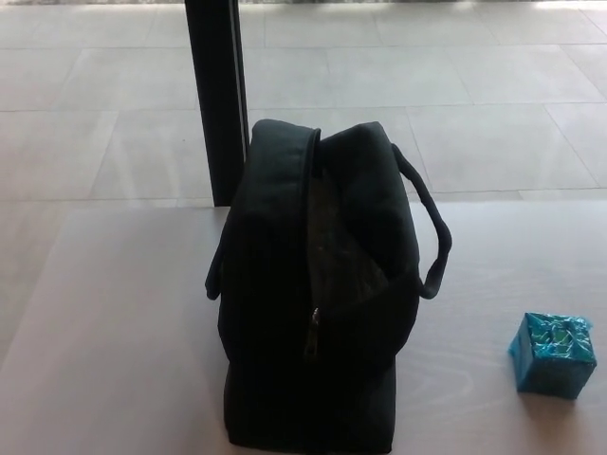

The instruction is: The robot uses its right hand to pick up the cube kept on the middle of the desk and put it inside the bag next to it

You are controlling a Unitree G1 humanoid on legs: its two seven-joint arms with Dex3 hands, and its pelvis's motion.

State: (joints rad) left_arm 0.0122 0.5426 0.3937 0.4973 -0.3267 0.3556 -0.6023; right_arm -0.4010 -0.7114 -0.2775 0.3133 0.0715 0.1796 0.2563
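A black fabric bag (pixel 318 294) stands upright in the middle of the pale desk (pixel 114 322). Its zipper along the top is parted, leaving a narrow opening, and a carry handle (pixel 429 227) loops out on its right side. A small teal cube (pixel 553 354) with a shiny wrapped surface rests on the desk to the right of the bag, apart from it, near the picture's right edge. Neither of my hands shows in the head view.
A black vertical post (pixel 218 95) rises behind the bag at the desk's far edge. Beyond it lies a tiled floor (pixel 427 76). Bare desk surface lies left of the bag and between the bag and the cube.
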